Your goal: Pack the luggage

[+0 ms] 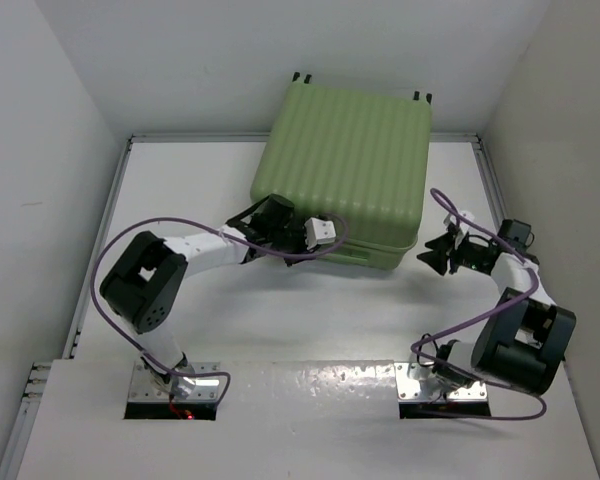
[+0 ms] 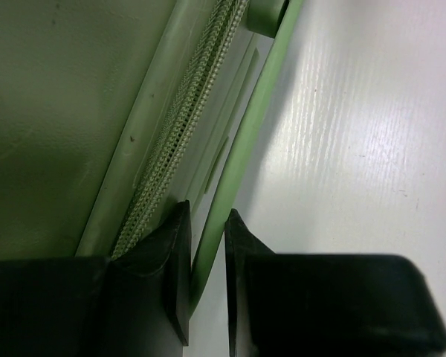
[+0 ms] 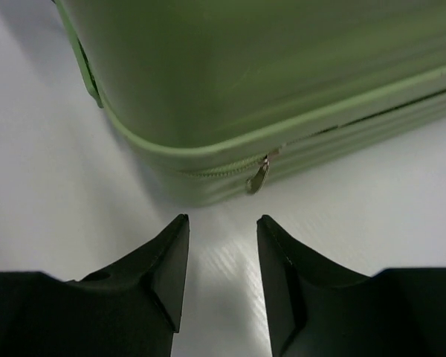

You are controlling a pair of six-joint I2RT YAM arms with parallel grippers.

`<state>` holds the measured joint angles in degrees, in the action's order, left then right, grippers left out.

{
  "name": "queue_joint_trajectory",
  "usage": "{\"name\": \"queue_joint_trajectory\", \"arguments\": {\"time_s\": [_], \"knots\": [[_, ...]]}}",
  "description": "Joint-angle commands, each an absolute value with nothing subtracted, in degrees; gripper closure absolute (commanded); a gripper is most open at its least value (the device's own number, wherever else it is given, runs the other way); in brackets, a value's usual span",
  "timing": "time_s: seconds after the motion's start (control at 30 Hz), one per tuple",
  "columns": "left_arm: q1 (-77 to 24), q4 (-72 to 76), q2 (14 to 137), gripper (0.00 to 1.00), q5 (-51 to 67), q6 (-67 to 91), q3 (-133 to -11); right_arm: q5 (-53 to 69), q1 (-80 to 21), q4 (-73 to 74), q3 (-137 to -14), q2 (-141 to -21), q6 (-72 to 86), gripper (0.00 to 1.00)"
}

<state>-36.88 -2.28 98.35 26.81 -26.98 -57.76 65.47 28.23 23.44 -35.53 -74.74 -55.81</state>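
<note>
A: What is there on the white table (image 1: 280, 330)?
B: The luggage (image 1: 345, 170), toward the far wall, lying flat, lid down on the lower shell. Looks closed already, so probably only the zipping is left.
A: And the left gripper (image 2: 207, 230)? Why so low at the near edge?
B: Closed narrowly on the thin green side handle (image 2: 245, 141), just beside the zipper teeth (image 2: 189, 126). Most likely to hold the case steady against a pull from the other side.
A: Anything in the right gripper (image 3: 221, 238)?
B: Nothing. Partly open, empty, over the table near the right front corner, apart from the shell. Aimed straight at the small metal zipper pull (image 3: 258, 177) hanging at that corner, probably lined up to pinch it next.
A: Any risk?
B: Small tab, close against the shell. Easy to miss.
</note>
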Motion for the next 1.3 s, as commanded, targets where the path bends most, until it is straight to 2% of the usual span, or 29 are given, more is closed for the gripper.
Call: {"name": "queue_joint_trajectory", "arguments": {"time_s": [0.0,0.2,0.33,0.5,0.63,0.67,0.77,0.87,0.9,1.07,1.17,1.23,1.27], "knots": [[-32.78,-18.72,103.18,1.00,20.48,-21.01,-54.66,70.57,26.54,19.51,-38.93,-77.94,-63.27,0.59],[-32.78,-19.95,104.23,1.00,20.48,-21.53,-55.99,71.10,24.96,20.48,-43.15,-84.44,-68.46,0.59],[-32.26,-20.48,105.46,1.00,20.48,-21.53,-57.30,71.54,23.91,29.49,-48.24,-88.76,-76.53,0.59],[-32.26,-21.01,106.70,1.00,20.48,-21.53,-59.15,72.42,22.42,32.43,-51.67,-91.84,-79.98,0.62],[-32.26,-21.53,107.84,1.00,20.48,-21.53,-60.46,72.51,21.27,45.32,-55.10,-94.91,-93.99,0.62],[-32.26,-21.53,108.36,1.00,20.48,-21.01,-60.47,72.34,20.83,52.83,-56.76,-95.36,-98.74,0.62],[-32.26,-22.06,109.07,1.00,20.48,-21.01,-61.69,72.77,20.65,57.73,-58.09,-97.11,-104.57,0.66],[-32.26,-22.06,109.60,1.00,20.48,-20.48,-62.23,74.00,20.48,59.32,-58.27,-97.73,-104.15,0.86],[-32.26,-22.06,109.60,1.00,20.48,-20.48,-62.23,74.35,20.74,59.67,-58.27,-97.82,-104.15,0.98],[-32.26,-22.06,109.60,1.00,20.48,-19.34,-62.75,74.36,21.27,60.21,-55.81,-96.77,-102.93,1.00],[-32.26,-22.06,109.60,1.00,21.00,-16.36,-62.06,72.78,21.71,56.96,-52.49,-93.44,-96.61,1.00],[-32.26,-19.88,107.42,1.00,22.41,-13.64,-60.83,70.33,21.71,50.40,-50.20,-87.64,-86.60,1.00],[-32.26,-19.08,106.79,1.00,22.41,-12.58,-59.43,69.88,21.80,48.80,-45.84,-85.97,-84.40,1.00]]}}
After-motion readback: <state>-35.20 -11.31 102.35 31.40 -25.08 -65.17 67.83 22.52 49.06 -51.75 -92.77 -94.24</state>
